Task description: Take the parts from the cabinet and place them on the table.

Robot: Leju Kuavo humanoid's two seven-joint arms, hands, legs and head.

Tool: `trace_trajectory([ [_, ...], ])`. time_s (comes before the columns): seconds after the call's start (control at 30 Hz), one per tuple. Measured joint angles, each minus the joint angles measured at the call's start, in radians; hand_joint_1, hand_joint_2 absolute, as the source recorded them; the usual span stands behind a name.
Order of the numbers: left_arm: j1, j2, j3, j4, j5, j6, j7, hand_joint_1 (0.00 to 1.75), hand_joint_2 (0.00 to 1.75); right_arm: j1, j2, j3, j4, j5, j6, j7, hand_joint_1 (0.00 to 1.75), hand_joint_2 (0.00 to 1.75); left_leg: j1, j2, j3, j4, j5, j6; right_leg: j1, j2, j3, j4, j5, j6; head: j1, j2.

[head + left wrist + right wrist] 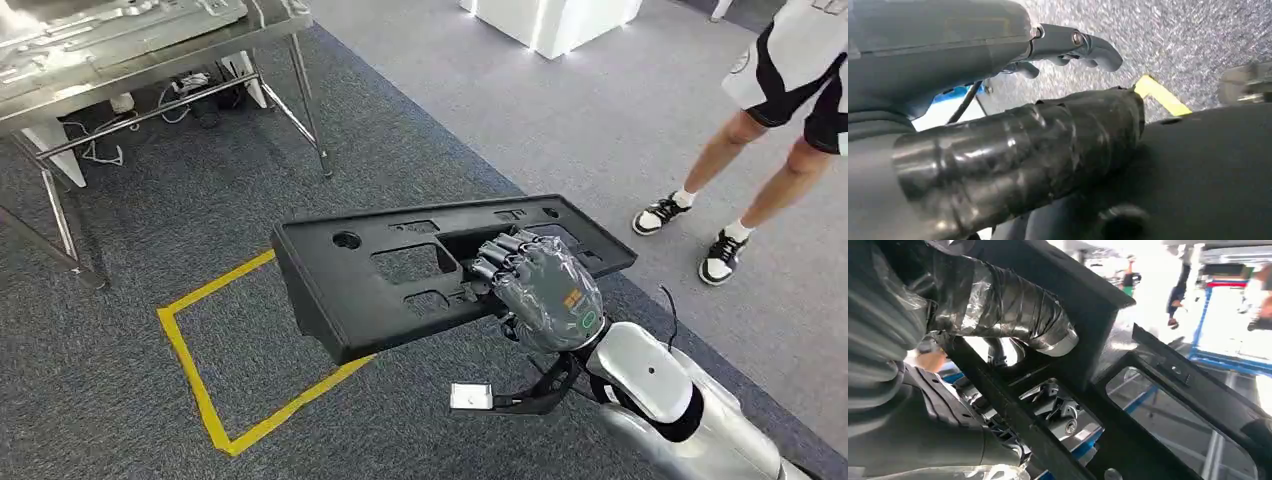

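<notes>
Part: long black plastic panel with rectangular cut-outs and round holes, held level in the air above grey carpet. Right hand: fingers curled over the panel's near edge into a cut-out, gripping it. Left hand: away from the panel, fingers apparently apart; no grip on the panel. Metal table: far left, well apart. Yellow floor tape: below the panel. Person: standing at right.
</notes>
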Motion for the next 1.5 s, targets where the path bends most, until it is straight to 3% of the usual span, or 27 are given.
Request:
trace_trajectory([
  [0.07, 0.005, 0.0, 0.0, 0.0, 0.0, 0.002, 0.002, 0.0, 0.0, -0.005, 0.004, 0.0, 0.001, 0.0, 0.0, 0.001, 1.75, 1.75, -0.007, 0.044, 0.054, -0.166, 0.096, 0.021, 0.004, -0.021, 0.032, -0.001, -0.029, 0.004, 0.0, 0.0],
  [0.1, 0.004, 0.003, 0.0, 0.0, -0.002, 0.002, 0.003, 0.0, 0.0, -0.006, 0.005, 0.0, 0.002, 0.0, 0.0, 0.002, 1.75, 1.75, -0.024, 0.077, 0.072, -0.155, 0.066, 0.028, 0.009, -0.031, 0.034, -0.005, -0.039, 0.013, 0.001, 0.0],
  [0.17, 0.001, 0.003, 0.0, 0.0, -0.003, 0.003, 0.003, 0.0, 0.0, -0.009, 0.005, 0.0, 0.004, -0.005, 0.004, 0.003, 1.75, 1.75, -0.032, 0.062, 0.087, -0.18, 0.047, 0.038, 0.005, -0.052, 0.055, -0.015, -0.054, 0.028, 0.002, 0.0],
  [0.23, 0.0, 0.005, 0.0, 0.0, -0.003, 0.006, 0.003, 0.0, 0.0, -0.015, 0.012, 0.0, 0.005, -0.008, 0.009, 0.003, 1.75, 1.75, -0.032, 0.031, 0.111, -0.194, 0.033, 0.053, 0.001, -0.055, 0.073, 0.022, -0.029, 0.045, 0.001, 0.0],
  [0.27, 0.0, 0.005, 0.0, 0.0, -0.003, 0.006, 0.003, 0.0, 0.0, -0.018, 0.014, 0.0, 0.006, -0.008, 0.011, 0.004, 1.75, 1.75, -0.024, 0.02, 0.141, -0.211, 0.029, 0.056, -0.008, -0.033, 0.043, 0.076, -0.016, 0.048, 0.001, 0.0],
  [0.33, -0.005, 0.006, 0.0, 0.0, 0.003, 0.009, 0.003, 0.0, 0.0, -0.024, 0.017, -0.001, 0.011, -0.008, 0.013, 0.003, 1.75, 1.75, -0.019, -0.001, 0.169, -0.225, 0.018, 0.065, -0.01, 0.051, -0.053, 0.216, -0.007, 0.05, 0.003, 0.0],
  [0.4, -0.009, 0.006, 0.001, 0.0, 0.011, 0.007, 0.013, 0.0, 0.0, -0.022, 0.018, -0.001, 0.017, -0.005, 0.012, 0.002, 1.75, 1.75, -0.015, -0.032, 0.193, -0.228, 0.0, 0.063, -0.016, 0.068, -0.15, 0.295, -0.088, 0.058, 0.002, 0.0],
  [0.47, -0.007, 0.005, 0.001, 0.0, 0.014, 0.004, 0.021, 0.0, 0.0, -0.021, 0.02, 0.0, 0.019, -0.004, 0.012, 0.001, 1.75, 1.75, -0.01, -0.065, 0.222, -0.228, -0.022, 0.059, -0.021, 0.069, -0.202, 0.28, -0.153, 0.066, 0.003, 0.0],
  [0.53, -0.006, 0.003, 0.001, 0.0, 0.014, 0.003, 0.024, 0.0, 0.0, -0.022, 0.023, 0.0, 0.02, -0.004, 0.015, 0.003, 1.75, 1.75, -0.004, -0.096, 0.256, -0.226, -0.048, 0.049, -0.027, 0.077, -0.212, 0.188, -0.096, 0.077, 0.003, 0.0],
  [0.57, -0.004, 0.003, 0.001, 0.0, 0.015, 0.003, 0.024, 0.0, 0.0, -0.022, 0.024, 0.0, 0.022, -0.003, 0.018, 0.003, 1.75, 1.75, -0.002, -0.109, 0.27, -0.225, -0.064, 0.041, -0.034, 0.098, -0.21, 0.116, 0.0, 0.084, 0.003, 0.0],
  [0.6, 0.0, 0.003, 0.001, 0.0, 0.018, 0.003, 0.026, 0.0, 0.0, -0.024, 0.025, 0.001, 0.027, -0.002, 0.021, 0.003, 1.75, 1.75, -0.001, -0.12, 0.271, -0.218, -0.079, 0.034, -0.042, 0.148, -0.22, 0.038, 0.154, 0.09, 0.004, 0.0],
  [0.63, -0.002, 0.003, 0.001, 0.0, 0.02, 0.003, 0.028, 0.0, 0.0, -0.026, 0.026, 0.002, 0.03, -0.002, 0.022, 0.003, 1.75, 1.75, 0.001, -0.139, 0.275, -0.212, -0.088, 0.028, -0.036, 0.147, -0.222, 0.042, 0.159, 0.074, 0.001, 0.0],
  [0.73, -0.002, 0.0, 0.001, 0.0, 0.029, 0.005, 0.038, 0.0, 0.0, -0.036, 0.03, 0.003, 0.033, -0.002, 0.024, 0.005, 1.75, 1.75, 0.004, -0.145, 0.278, -0.205, -0.079, 0.009, -0.026, 0.114, -0.19, 0.034, 0.141, 0.039, 0.003, 0.0],
  [0.77, -0.002, 0.001, 0.001, 0.0, 0.029, 0.006, 0.037, 0.0, 0.0, -0.038, 0.035, 0.003, 0.032, -0.002, 0.025, 0.009, 1.75, 1.75, 0.004, -0.125, 0.27, -0.178, -0.075, 0.008, -0.029, 0.106, -0.172, 0.026, 0.138, 0.031, 0.003, 0.0],
  [0.8, -0.004, 0.001, 0.001, 0.0, 0.029, 0.005, 0.037, 0.0, 0.0, -0.04, 0.036, 0.002, 0.034, -0.002, 0.028, 0.01, 1.75, 1.75, 0.001, -0.06, 0.236, -0.109, -0.05, 0.001, -0.027, 0.094, -0.153, 0.021, 0.127, 0.023, 0.002, 0.0],
  [0.83, -0.006, 0.001, 0.001, 0.0, 0.029, 0.005, 0.037, 0.0, 0.0, -0.041, 0.036, 0.002, 0.034, -0.002, 0.03, 0.01, 1.75, 1.75, 0.001, -0.028, 0.191, -0.044, -0.048, -0.003, -0.024, 0.083, -0.141, 0.018, 0.118, 0.016, 0.002, 0.0],
  [0.93, -0.008, 0.001, 0.001, 0.0, 0.03, 0.006, 0.034, 0.0, 0.0, -0.042, 0.037, 0.002, 0.036, -0.002, 0.034, 0.01, 1.75, 1.75, 0.002, -0.006, 0.062, 0.079, -0.168, -0.009, -0.017, 0.043, -0.095, 0.015, 0.078, 0.011, 0.001, 0.0],
  [1.0, -0.005, 0.001, 0.001, 0.0, 0.035, 0.007, 0.034, 0.0, 0.0, -0.043, 0.037, 0.002, 0.037, -0.001, 0.034, 0.01, 1.75, 1.75, 0.001, -0.002, 0.042, 0.028, -0.187, -0.004, -0.014, 0.017, -0.055, 0.015, 0.047, 0.011, 0.001, 0.0],
  [1.07, -0.001, 0.001, 0.001, 0.0, 0.035, 0.007, 0.032, 0.0, 0.0, -0.047, 0.037, 0.002, 0.039, 0.002, 0.034, 0.01, 1.75, 1.75, -0.002, 0.011, 0.056, -0.077, -0.108, 0.008, -0.01, -0.004, -0.021, 0.014, 0.021, 0.013, 0.002, 0.0],
  [1.1, 0.0, 0.001, 0.001, 0.0, 0.035, 0.007, 0.032, 0.0, 0.0, -0.048, 0.037, 0.002, 0.039, 0.003, 0.035, 0.01, 1.75, 1.75, -0.006, 0.029, 0.062, -0.121, -0.052, 0.017, -0.009, -0.012, -0.01, 0.013, 0.012, 0.015, 0.002, 0.0],
  [1.13, 0.004, 0.001, 0.001, 0.0, 0.035, 0.007, 0.032, 0.0, 0.0, -0.049, 0.037, 0.002, 0.041, 0.003, 0.035, 0.011, 1.75, 1.75, -0.015, 0.069, 0.063, -0.17, 0.041, 0.033, -0.008, -0.019, -0.009, 0.012, 0.001, 0.017, 0.002, 0.0],
  [1.17, 0.004, 0.002, 0.001, 0.0, 0.035, 0.007, 0.029, 0.0, 0.0, -0.052, 0.037, 0.002, 0.044, 0.003, 0.04, 0.011, 1.75, 1.75, -0.021, 0.08, 0.061, -0.175, 0.069, 0.031, -0.003, -0.026, 0.011, 0.015, -0.014, 0.027, 0.003, 0.0],
  [1.23, 0.0, 0.001, 0.001, 0.0, 0.035, 0.007, 0.023, 0.0, 0.0, -0.059, 0.037, -0.001, 0.045, 0.003, 0.05, 0.019, 1.75, 1.75, -0.023, 0.052, 0.077, -0.184, 0.056, 0.04, -0.001, -0.044, 0.035, 0.009, -0.018, 0.042, 0.002, 0.0],
  [1.3, -0.002, 0.002, 0.001, 0.0, 0.035, 0.006, 0.02, 0.0, 0.0, -0.08, 0.037, -0.003, 0.046, 0.003, 0.057, 0.022, 1.75, 1.75, -0.017, 0.022, 0.108, -0.196, 0.049, 0.049, -0.006, -0.041, 0.008, 0.069, 0.015, 0.06, 0.001, 0.0],
  [1.37, -0.009, 0.002, 0.001, 0.0, 0.036, 0.007, 0.019, 0.0, 0.0, -0.094, 0.035, -0.009, 0.05, 0.003, 0.058, 0.022, 1.75, 1.75, -0.014, 0.003, 0.127, -0.209, 0.042, 0.058, -0.014, 0.041, -0.074, 0.2, 0.034, 0.057, 0.003, 0.0],
  [1.43, -0.014, 0.002, 0.001, 0.0, 0.037, 0.005, 0.018, 0.0, 0.0, -0.095, 0.031, -0.012, 0.055, 0.005, 0.06, 0.022, 1.75, 1.75, -0.01, -0.028, 0.147, -0.212, 0.026, 0.062, -0.016, 0.067, -0.165, 0.3, -0.044, 0.062, 0.003, 0.0],
  [1.5, -0.013, 0.0, 0.001, 0.0, 0.037, 0.005, 0.018, 0.0, 0.0, -0.095, 0.028, -0.013, 0.06, 0.006, 0.06, 0.022, 1.75, 1.75, -0.01, -0.06, 0.169, -0.212, 0.008, 0.06, -0.015, 0.07, -0.218, 0.317, -0.127, 0.064, 0.003, 0.0],
])
